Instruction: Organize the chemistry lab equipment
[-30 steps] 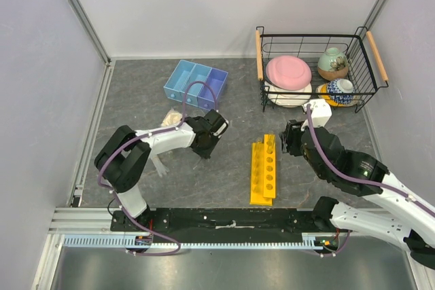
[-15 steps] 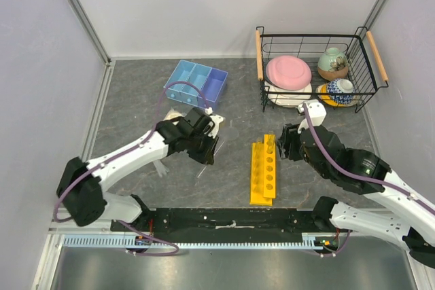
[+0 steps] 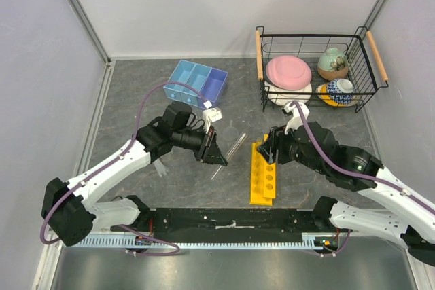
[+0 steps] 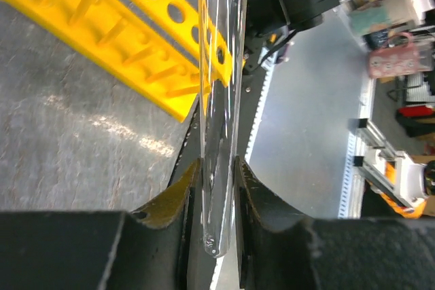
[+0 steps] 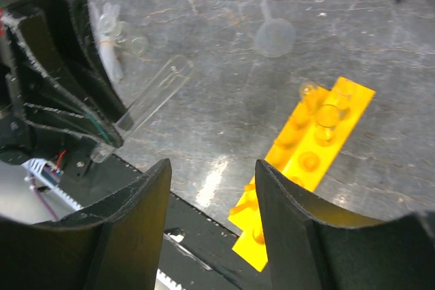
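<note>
Left tool (image 3: pixel 217 153), test tube (image 3: pixel 236 147) nearer rack (image 3: pixel 262 181)

Yellow rack (image 3: pixel 264 176); blue tray (image 3: pixel 187 81); clear test tube (image 3: pixel 235 147); pink plate (image 3: pixel 288 70) (bowl (image 3: pixel 338 90) blue-white patterned); mottled grey table (image 3: pixel 136 100).

We see white shells and black joints on our left arm (image 3: pixel 119 164) and right arm (image 3: pixel 401 198). A purple cable (image 3: pixel 163 86) runs along each. Both share a black base rail (image 3: pixel 224 221). Our left fingers (image 4: pixel 170 198) and right fingers (image 5: pixel 132 236) are black and rough-textured.
</note>
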Robot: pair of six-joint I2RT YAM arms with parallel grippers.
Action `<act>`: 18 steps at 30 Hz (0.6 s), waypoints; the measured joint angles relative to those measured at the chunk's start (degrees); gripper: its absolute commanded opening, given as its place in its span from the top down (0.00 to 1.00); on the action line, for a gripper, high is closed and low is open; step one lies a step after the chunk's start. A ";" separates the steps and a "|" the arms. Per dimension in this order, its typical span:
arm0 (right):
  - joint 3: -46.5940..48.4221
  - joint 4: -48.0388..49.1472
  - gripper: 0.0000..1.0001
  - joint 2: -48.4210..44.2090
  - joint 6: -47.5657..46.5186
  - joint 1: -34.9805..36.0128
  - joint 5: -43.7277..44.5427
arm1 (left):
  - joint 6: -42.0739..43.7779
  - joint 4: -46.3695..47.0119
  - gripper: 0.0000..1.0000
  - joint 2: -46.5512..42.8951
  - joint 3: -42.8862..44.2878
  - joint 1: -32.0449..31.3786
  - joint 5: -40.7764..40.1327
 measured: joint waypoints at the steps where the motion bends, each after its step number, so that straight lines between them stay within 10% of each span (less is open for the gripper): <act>1: 0.02 0.66 0.40 0.44 -0.02 0.00 -0.74 | -0.70 2.12 0.93 -0.11 -0.98 0.94 2.25; 18: 2.27 12.20 0.37 5.46 2.03 -0.28 -16.90 | -20.11 36.06 0.93 -4.85 -13.35 3.34 20.04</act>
